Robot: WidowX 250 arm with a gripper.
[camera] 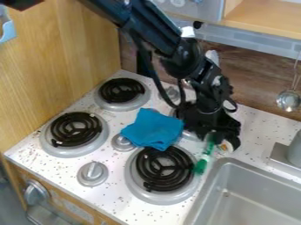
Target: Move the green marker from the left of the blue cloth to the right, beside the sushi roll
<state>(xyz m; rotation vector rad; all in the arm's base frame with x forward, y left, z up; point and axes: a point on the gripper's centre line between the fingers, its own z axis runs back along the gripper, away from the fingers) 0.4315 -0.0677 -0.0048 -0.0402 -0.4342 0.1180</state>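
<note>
The black gripper [218, 141] hangs over the counter between the right-hand burners and the sink. A slender green thing [201, 165] is right below it, its upper end against the gripper; whether it is held is unclear. A small white and orange thing [225, 146] shows at the gripper's lower edge. To the left, a crumpled blue cloth [153, 128] lies between the burners, its lower corner over the rim of the front right burner [164, 169].
Two more burners [75, 129] [122, 90] stand along the wooden left wall [59, 61], with a silver knob [92, 173] near the front. The sink [250, 195] is at lower right, its faucet [292, 151] beside it. A metal ladle [288, 100] hangs at the back wall.
</note>
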